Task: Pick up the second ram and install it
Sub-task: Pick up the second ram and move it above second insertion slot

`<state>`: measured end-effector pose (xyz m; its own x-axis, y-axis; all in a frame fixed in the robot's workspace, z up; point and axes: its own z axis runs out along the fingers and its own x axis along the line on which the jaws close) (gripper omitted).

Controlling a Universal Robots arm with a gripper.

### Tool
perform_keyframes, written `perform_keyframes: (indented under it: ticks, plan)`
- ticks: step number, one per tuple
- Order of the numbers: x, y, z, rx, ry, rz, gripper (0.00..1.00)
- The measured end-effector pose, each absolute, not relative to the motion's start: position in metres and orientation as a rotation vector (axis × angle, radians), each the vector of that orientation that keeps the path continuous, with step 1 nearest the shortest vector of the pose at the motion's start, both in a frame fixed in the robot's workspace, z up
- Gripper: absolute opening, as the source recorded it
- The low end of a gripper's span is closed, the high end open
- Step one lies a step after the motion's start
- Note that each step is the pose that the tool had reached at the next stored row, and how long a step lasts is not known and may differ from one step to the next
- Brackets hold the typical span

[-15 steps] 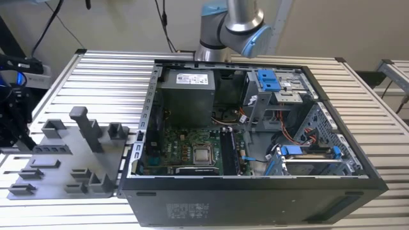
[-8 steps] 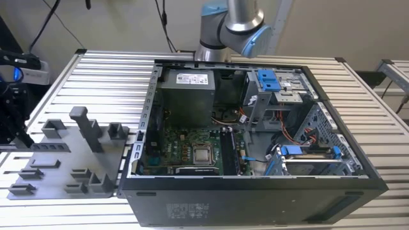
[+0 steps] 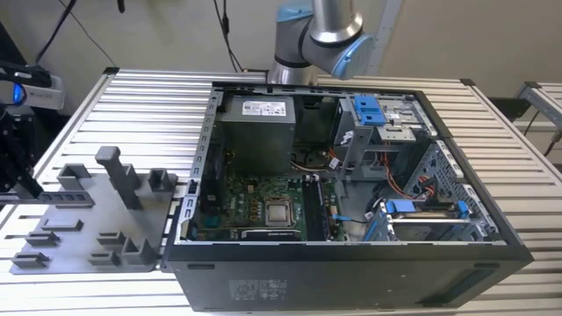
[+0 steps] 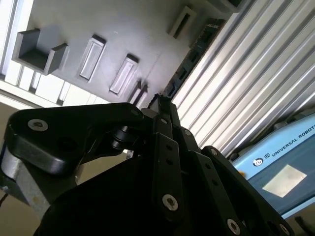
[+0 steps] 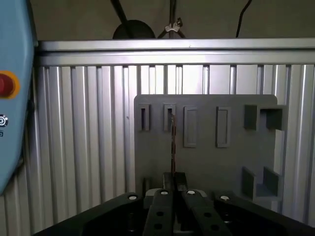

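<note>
One thin flat ram (image 5: 173,142) sits in black tool (image 5: 173,180).

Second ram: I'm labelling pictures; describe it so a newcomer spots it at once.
Find the flat grey plastic tray on the slatted metal table. The second ram is the thin flat board seen edge-on over it, gripped by the black gripper; unlike the chunky grey tray blocks, it is blade-thin.

Silver arm tube (image 3: 330,16), blue joint caps (image 3: 354,56), black screw-studded end effector (image 5: 173,183)
</note>
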<state>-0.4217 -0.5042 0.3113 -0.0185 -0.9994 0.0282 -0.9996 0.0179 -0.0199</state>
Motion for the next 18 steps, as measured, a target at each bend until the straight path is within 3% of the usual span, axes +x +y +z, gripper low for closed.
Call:
perform_keyframes:
  ticks: [18]
  plan:
    - [-0.421,-0.504,0.338,2.197,-2.238,0.047,0.13]
